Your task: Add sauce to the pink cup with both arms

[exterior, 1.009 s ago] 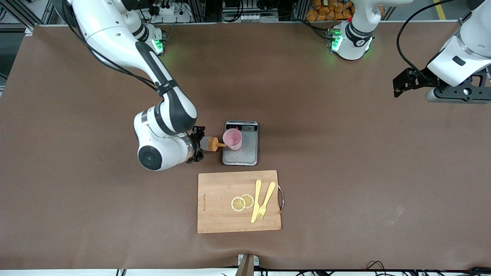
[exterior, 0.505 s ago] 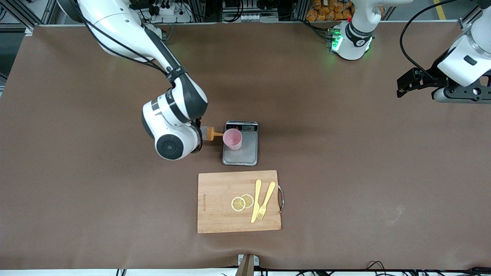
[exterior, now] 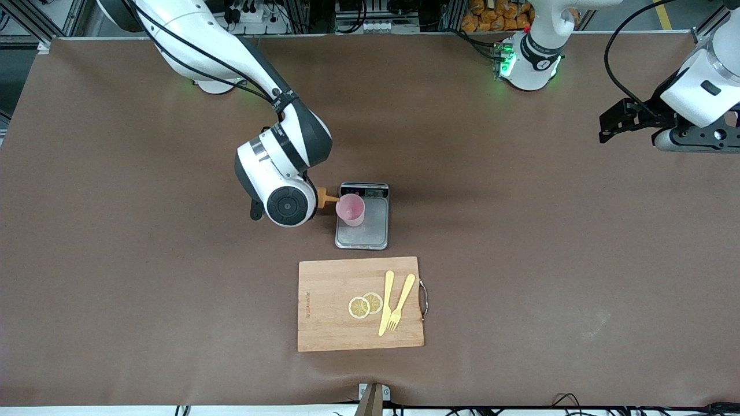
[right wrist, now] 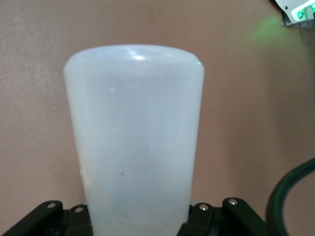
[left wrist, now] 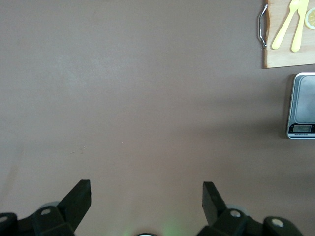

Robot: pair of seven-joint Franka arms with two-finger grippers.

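Note:
The pink cup [exterior: 350,209] stands on a small grey scale [exterior: 370,231] at mid-table. My right gripper [right wrist: 135,219] is shut on the sauce bottle's translucent body [right wrist: 135,132]. In the front view my right wrist covers the gripper and most of the bottle. Only the orange cap and nozzle [exterior: 326,199] show, lying sideways with the tip at the cup's rim on the right arm's side. My left gripper [exterior: 621,118] is open and empty over bare table at the left arm's end, where it waits; its fingers [left wrist: 78,196] stand wide apart.
A wooden cutting board [exterior: 324,323] lies nearer the front camera than the scale. It carries two lemon slices [exterior: 364,304], a yellow knife [exterior: 385,303] and a yellow fork [exterior: 400,302]. The scale [left wrist: 302,105] and the board's corner [left wrist: 290,54] also show in the left wrist view.
My right wrist has swung toward the arm bases and closer to the cup, now covering the bottle's body. The nozzle stays at the cup's rim. The left gripper drifted slightly.

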